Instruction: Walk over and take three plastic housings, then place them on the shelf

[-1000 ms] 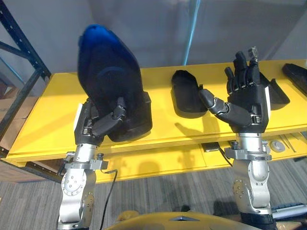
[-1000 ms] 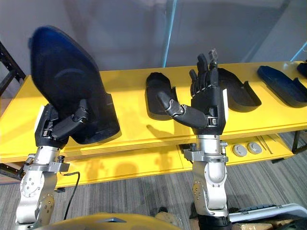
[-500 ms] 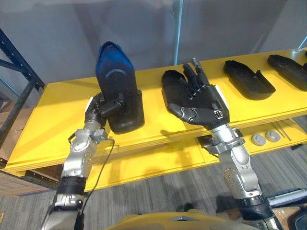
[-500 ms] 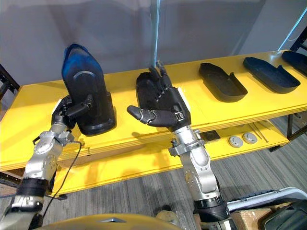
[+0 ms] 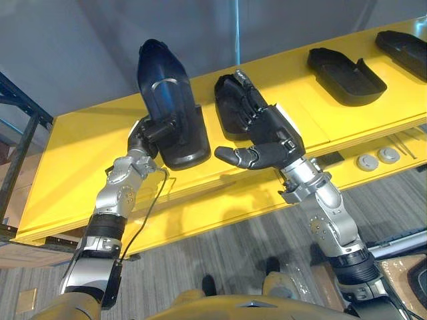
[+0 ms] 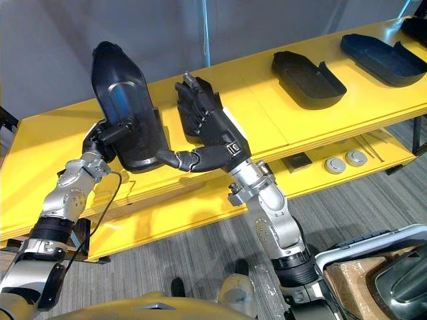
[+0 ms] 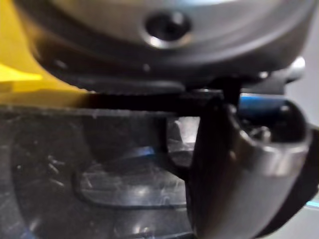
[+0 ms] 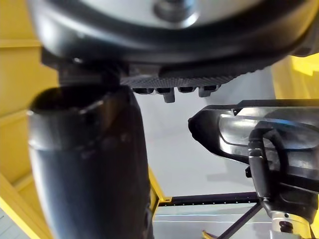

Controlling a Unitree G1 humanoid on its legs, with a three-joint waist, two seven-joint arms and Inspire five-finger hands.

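L robot hand (image 5: 148, 133) was clenched on a dark housing (image 5: 167, 93), thumb across its front; the housing stood upright above the hand, lower end close to the yellow counter (image 5: 80, 167). R robot hand (image 5: 267, 133) was released, fingers straight, thumb out, over a 2nd housing (image 5: 223, 110); contact unclear. A 3rd housing (image 5: 345, 67) and 4th housing (image 5: 403, 45) lay well off to its right.

Second housing (image 5: 223, 117) mostly behind the right hand (image 5: 270, 133), perhaps touched; rightmost housing (image 5: 403, 45) cropped at edge.
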